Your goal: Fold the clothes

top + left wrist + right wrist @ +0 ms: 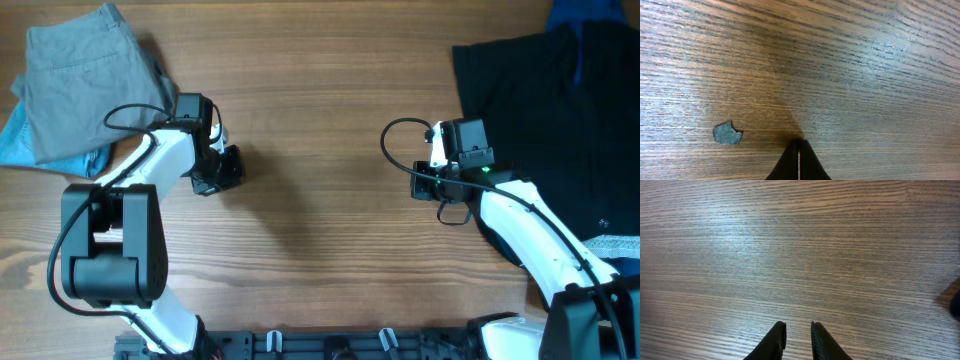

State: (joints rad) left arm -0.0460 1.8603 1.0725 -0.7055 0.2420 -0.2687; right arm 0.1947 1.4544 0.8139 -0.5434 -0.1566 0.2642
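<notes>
Grey folded garment [90, 80] sits top-left in the overhead view. Long axis runs roughly top-to-bottom, slightly tilted. It lies on a light blue piece [15, 135] that peeks out at its left. Dark garment [540, 110] is spread at right, long axis also top-to-bottom, running off the right edge.

Left gripper [798, 142]: fingers pressed together, empty, near the grey garment's lower-right corner. Right gripper [798, 326]: narrow gap, nothing in it, just beside the dark garment's left edge.

Wide bare table [320, 100] between the arms. Small grey speck [727, 134] near the left fingertips.

The desk [320, 90] is grained wood with a soft sheen; the grey garment [85, 80] and the black garment [545, 120] are matt cloth.
</notes>
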